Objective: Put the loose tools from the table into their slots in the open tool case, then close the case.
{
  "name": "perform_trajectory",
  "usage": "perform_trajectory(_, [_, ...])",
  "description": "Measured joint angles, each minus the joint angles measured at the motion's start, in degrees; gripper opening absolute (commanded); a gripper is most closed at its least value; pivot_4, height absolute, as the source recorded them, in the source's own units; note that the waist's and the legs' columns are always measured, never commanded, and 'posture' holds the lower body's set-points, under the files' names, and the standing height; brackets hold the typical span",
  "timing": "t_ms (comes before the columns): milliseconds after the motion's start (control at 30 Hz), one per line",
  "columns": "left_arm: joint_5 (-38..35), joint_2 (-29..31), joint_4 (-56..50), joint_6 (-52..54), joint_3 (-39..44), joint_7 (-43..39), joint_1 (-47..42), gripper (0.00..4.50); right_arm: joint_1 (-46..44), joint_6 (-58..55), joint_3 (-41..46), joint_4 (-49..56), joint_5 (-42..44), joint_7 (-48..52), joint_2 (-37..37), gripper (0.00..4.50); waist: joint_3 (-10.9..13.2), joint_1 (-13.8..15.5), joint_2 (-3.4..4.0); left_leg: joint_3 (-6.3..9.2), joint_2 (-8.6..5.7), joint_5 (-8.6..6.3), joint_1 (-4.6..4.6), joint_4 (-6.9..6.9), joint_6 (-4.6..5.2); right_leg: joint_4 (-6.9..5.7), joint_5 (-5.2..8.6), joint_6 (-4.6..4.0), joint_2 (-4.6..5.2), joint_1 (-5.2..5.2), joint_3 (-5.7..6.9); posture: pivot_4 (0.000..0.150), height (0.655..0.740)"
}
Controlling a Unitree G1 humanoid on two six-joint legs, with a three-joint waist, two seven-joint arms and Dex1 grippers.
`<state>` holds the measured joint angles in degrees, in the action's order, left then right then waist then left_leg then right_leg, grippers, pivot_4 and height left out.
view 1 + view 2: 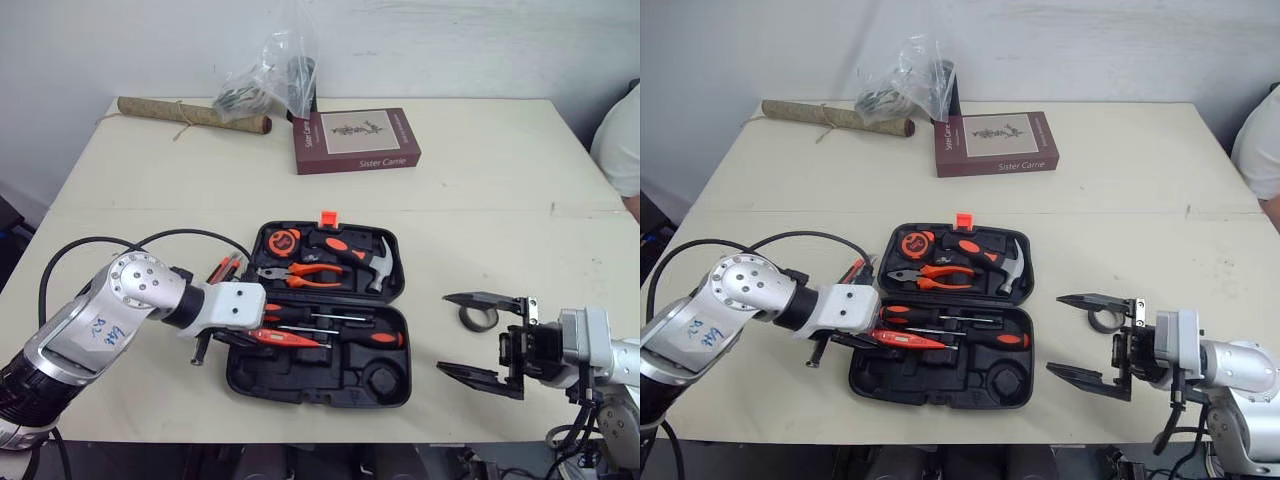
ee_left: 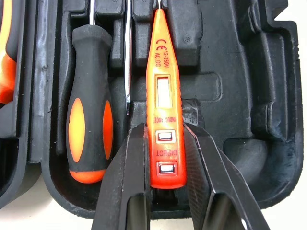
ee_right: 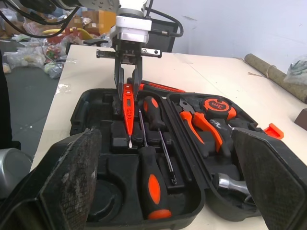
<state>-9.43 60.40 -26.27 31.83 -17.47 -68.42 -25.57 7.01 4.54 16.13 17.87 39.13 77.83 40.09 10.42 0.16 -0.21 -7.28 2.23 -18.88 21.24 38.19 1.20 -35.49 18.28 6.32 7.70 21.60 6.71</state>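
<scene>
**Tester pen gripped over the case's front half**

The orange tester pen [image 2: 165, 110] sits over the front half of the open tool case [image 1: 300, 385], just beside a screwdriver [image 2: 88, 129]. The left fingers [image 2: 129, 182] clamp its butt end. The right fingers [image 1: 480, 378] are spread wide and empty, right of the case over the worktop [image 1: 480, 180]

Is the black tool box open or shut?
Open: the tool case lies spread flat, with pliers and screwdrivers showing inside.

The tester [image 2: 165, 96] reads "12-250V AC DC", the book [image 1: 355, 140] "Sister Carrie".
</scene>
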Motion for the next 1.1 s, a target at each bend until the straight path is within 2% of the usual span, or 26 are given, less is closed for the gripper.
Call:
perform_trajectory(233, [2.68,0.45,-0.31,-1.59,-1.06,0.51,0.28,0.34,-0.62,-1.05,-0.03,0.02,-0.14,-0.59,0.14,4.50,0.00,-0.18,0.00,-0.05,0.11,0.04,-0.05,-0.01,-0.06,-0.04,0.01,-0.03,-0.12,0.00,-0.06,0.150,0.7400])
perform_trajectory(300, [2.73,-0.90,-0.29,-1.23,-0.87,0.94,0.76,1.34,-0.86,-1.18,-0.03,0.02,-0.14,-0.60,0.22,4.50,0.00,0.00,0.00,-0.06,0.10,0.04,-0.03,0.05,-0.05,-0.05,0.01,-0.02,-0.10,0.00,-0.07,0.150,0.7400])
perform_trajectory(333, [2.45,-1.22,-0.32,-1.73,-0.50,0.98,1.08,1.68,-1.13,-1.28,-0.05,0.02,-0.17,-0.60,0.22,4.50,0.00,0.47,-0.01,-0.05,0.08,0.04,-0.01,0.10,-0.03,-0.05,0.01,-0.02,-0.06,0.00,-0.08,0.150,0.7400])
perform_trajectory(367, [2.28,-1.19,-0.29,-2.58,-0.30,0.56,1.11,2.33,-1.13,-1.36,-0.05,0.02,-0.17,-0.60,0.24,4.50,0.00,0.66,-0.01,-0.05,0.08,0.04,0.00,0.10,-0.02,-0.04,0.01,-0.02,-0.06,0.00,-0.09,0.150,0.7400])
perform_trajectory(400, [2.20,-1.18,-0.30,-3.47,-0.19,0.12,1.13,2.54,-1.12,-1.49,-0.05,0.02,-0.18,-0.60,0.24,4.50,0.01,0.80,-0.01,-0.05,0.08,0.04,0.00,0.09,-0.02,-0.04,0.01,-0.02,-0.06,0.00,-0.10,0.150,0.7400])
perform_trajectory(467, [0.76,-1.15,-0.58,-5.00,1.06,-1.20,1.23,2.54,-1.13,-2.06,-0.05,0.03,-0.17,-0.63,0.28,4.50,0.03,0.96,-0.05,-0.05,0.11,0.04,0.02,0.10,-0.03,-0.04,0.01,-0.02,-0.08,0.01,-0.10,0.150,0.7400])
perform_trajectory(567, [-5.47,1.51,-3.26,-4.16,6.98,-5.10,1.37,2.54,-1.51,-3.41,-0.07,0.45,-0.15,-1.17,1.37,4.50,0.04,0.99,-0.07,-0.05,0.14,0.04,0.02,0.11,-0.03,-0.04,0.01,-0.03,-0.09,0.02,-0.15,0.150,0.7400])
perform_trajectory(667, [-8.27,2.59,-3.09,-4.23,12.04,-5.91,3.16,2.54,-1.63,-4.50,-0.08,1.22,-0.07,-1.45,1.86,4.50,0.04,0.89,-0.06,-0.08,0.14,0.05,-0.03,0.11,-0.05,-0.05,0.02,-0.03,-0.13,0.02,-0.11,0.150,0.7400])
perform_trajectory(767, [-8.80,0.00,0.42,-7.56,15.10,-4.67,6.83,1.74,-1.67,-5.21,-0.11,1.47,-0.02,-1.62,1.96,4.50,0.04,0.97,-0.06,-0.11,0.13,0.05,-0.06,0.11,-0.04,-0.06,0.02,-0.03,-0.13,0.02,-0.06,0.150,0.7400])
perform_trajectory(867, [-10.92,-5.05,3.95,-10.41,17.86,-2.97,11.23,0.28,-2.20,-5.77,-0.30,1.67,-0.08,-1.66,1.96,4.50,0.04,1.01,-0.06,-0.10,0.15,0.04,-0.01,0.13,-0.03,-0.09,0.01,-0.03,-0.11,0.02,-0.05,0.150,0.7400])
perform_trajectory(900, [-12.39,-7.98,4.86,-11.36,19.47,-2.21,13.81,0.03,-2.65,-5.75,-0.46,1.52,-0.17,-1.64,1.89,4.50,0.04,0.92,-0.06,-0.14,0.15,0.02,-0.03,0.12,-0.01,-0.09,0.01,-0.03,-0.09,0.02,-0.07,0.150,0.7400])
perform_trajectory(1100, [-14.72,-14.15,7.04,-15.70,19.98,-0.37,21.57,0.03,-3.16,-4.71,-1.30,-0.81,-1.26,-1.23,0.89,4.50,0.07,1.11,-0.11,-0.12,0.19,0.03,-0.04,0.20,-0.01,-0.04,0.01,-0.03,-0.08,0.02,-0.12,0.150,0.7400])
